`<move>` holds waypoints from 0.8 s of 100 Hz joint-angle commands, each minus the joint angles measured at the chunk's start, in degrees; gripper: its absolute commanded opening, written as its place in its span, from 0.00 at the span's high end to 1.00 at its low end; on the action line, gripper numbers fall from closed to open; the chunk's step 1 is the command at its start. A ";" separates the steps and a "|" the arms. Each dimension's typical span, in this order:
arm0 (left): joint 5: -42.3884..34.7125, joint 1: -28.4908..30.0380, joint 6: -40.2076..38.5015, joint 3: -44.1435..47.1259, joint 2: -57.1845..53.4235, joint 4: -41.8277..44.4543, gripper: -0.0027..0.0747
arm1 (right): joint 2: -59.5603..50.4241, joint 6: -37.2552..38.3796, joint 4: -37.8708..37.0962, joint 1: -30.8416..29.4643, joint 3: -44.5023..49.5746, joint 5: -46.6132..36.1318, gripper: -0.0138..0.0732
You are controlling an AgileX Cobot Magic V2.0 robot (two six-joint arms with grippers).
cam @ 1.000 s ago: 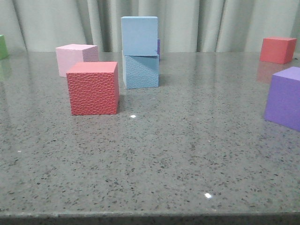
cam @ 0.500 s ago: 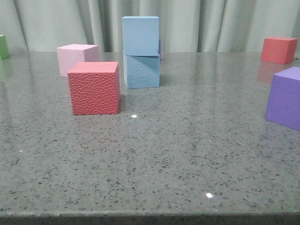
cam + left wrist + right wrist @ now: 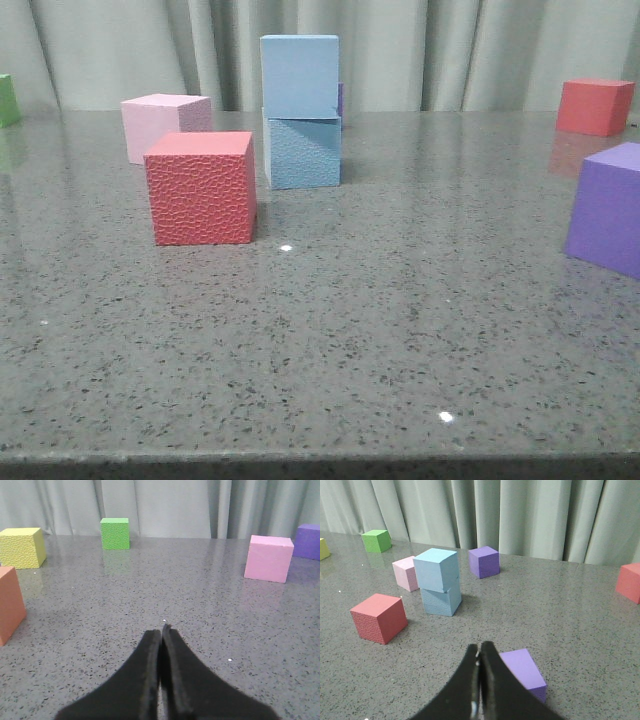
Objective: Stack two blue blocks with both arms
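Soft, even overhead light; small glints on the glossy table (image 3: 400, 330); sharp focus.

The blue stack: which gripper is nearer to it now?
Probably right. The right gripper, shut, faces the blue stack across open table, a purple cube beside it. The left gripper, shut, doesn't see the stack, only cubes of other colors.

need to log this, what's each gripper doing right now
Left gripper: closed, holding nothing.
Right gripper: closed, holding nothing.
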 commanded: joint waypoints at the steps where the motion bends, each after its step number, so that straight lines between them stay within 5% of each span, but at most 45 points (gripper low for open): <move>1: -4.85 0.09 -0.13 0.16 -1.94 -0.51 0.99 | 0.66 -0.18 -2.14 -0.32 -1.15 -4.32 0.97; 50: -4.85 0.09 -0.13 0.16 -1.94 -0.51 0.99 | 0.66 -0.32 -7.65 -1.00 -1.02 -6.19 0.97; 80: -4.85 0.09 -0.13 0.16 -1.94 -0.51 0.99 | 0.66 -0.32 -5.81 -10.03 3.67 -18.01 0.97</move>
